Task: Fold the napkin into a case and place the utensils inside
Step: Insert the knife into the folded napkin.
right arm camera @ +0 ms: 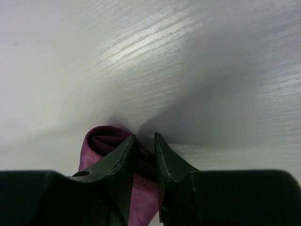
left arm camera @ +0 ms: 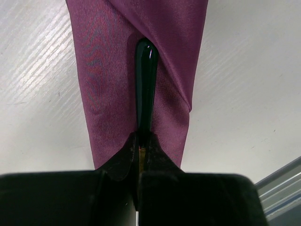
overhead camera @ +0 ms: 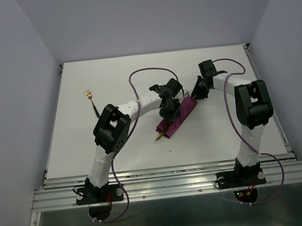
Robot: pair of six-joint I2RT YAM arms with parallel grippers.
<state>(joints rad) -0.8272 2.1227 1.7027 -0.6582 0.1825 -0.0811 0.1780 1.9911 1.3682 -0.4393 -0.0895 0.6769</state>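
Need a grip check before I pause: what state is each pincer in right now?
Left pincer: closed on the black-handled, gold-bladed knife.
Right pincer: closed on the end of the folded plum-purple cloth case.

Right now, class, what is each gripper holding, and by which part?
Left gripper: the knife, pinched where black handle meets gold blade. Right gripper: the napkin case, pinched at its far end.

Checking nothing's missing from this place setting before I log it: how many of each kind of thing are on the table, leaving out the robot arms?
napkin case: 1
knife: 1
fork: 1
Total: 3
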